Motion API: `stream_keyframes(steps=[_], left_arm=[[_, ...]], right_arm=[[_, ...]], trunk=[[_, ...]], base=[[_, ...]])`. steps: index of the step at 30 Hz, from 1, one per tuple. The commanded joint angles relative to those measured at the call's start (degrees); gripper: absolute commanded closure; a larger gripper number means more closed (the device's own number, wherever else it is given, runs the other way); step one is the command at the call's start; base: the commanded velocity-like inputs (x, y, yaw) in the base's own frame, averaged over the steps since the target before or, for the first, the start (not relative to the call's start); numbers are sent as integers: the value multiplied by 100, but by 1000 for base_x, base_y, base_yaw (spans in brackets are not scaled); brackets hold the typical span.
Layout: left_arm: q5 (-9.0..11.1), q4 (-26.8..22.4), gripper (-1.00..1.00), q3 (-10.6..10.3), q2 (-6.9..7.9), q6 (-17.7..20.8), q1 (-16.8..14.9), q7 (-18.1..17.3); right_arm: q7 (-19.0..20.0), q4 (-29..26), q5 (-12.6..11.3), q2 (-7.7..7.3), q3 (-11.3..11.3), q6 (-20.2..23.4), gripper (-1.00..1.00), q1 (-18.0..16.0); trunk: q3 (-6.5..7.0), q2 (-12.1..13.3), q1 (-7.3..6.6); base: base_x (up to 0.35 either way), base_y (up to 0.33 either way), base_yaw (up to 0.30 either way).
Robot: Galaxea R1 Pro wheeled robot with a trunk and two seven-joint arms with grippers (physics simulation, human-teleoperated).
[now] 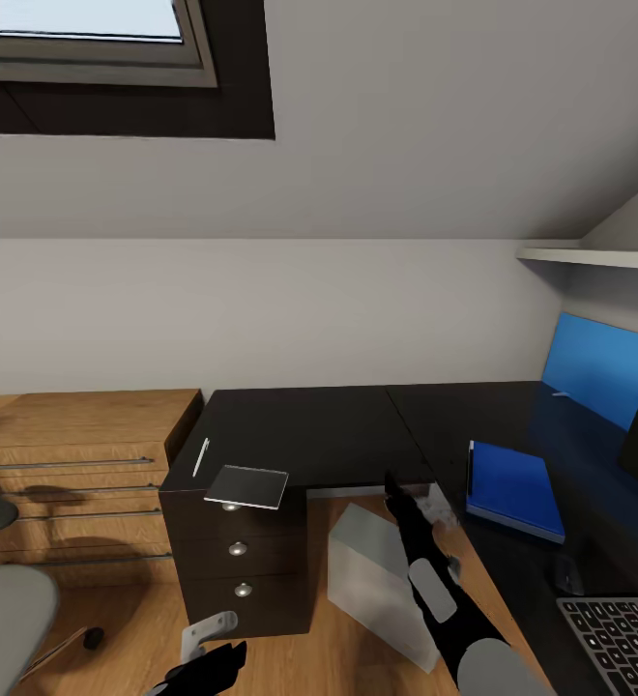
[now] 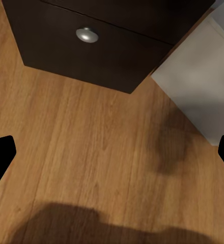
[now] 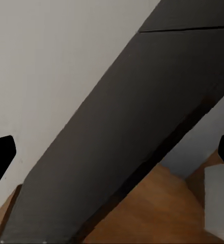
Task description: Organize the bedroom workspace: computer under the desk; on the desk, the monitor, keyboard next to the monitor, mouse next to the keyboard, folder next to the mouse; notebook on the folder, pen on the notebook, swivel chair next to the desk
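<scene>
**Two open grippers, one notebook to fetch**

Both grippers are empty, with fingers wide apart. The right gripper [image 1: 396, 493] hangs by the near edge of the dark L-shaped desk [image 1: 319, 430]. A flat grey notebook [image 1: 247, 486] and a thin white pen [image 1: 201, 456] lie at the desk's left end. The blue folder [image 1: 514, 488] lies far right. I think the notebook comes next: reach left slowly and grip its overhanging edge. The left gripper [image 1: 203, 667] waits low over the wooden floor [image 2: 91, 152].

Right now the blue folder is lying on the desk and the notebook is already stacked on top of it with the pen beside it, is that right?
Not quite. The blue folder is on the desk, but the notebook is not stacked on it: the head view shows it apart, at the desk's near left corner over the drawers, with the pen beside it.
</scene>
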Motion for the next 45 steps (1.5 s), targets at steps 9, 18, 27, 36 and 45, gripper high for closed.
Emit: stream_keyframes(steps=[9, 18, 27, 36, 45], left_arm=[[59, -21, -100, -19, 12, -171, -5, 30], [57, -42, -100, -19, 20, -555, -5, 24], [56, -431, -100, -19, 60, -591, -4, 22], [171, -1435, -100, -18, 364, -482, 28, 30], [614, -2311, -100, 307, 391, 333, 29, 54]], right_arm=[[-384, 380, -73, -13, 723, -23, -100, -9], [-427, 398, -97, -20, 736, 84, -100, -9], [-423, 386, -92, -48, 726, 1056, -100, -9], [-370, 374, -95, -212, 725, 2168, -100, -9], [-63, 380, -106, -241, 725, 2315, -100, -9]], trunk=[[-6, -4, 0], [-6, -4, 0], [-6, -4, 0], [-6, -4, 0], [-6, -4, 0]], base=[[-19, 143, 0], [26, 267, 0], [76, 296, 0], [59, 229, 0], [7, 27, 0]])
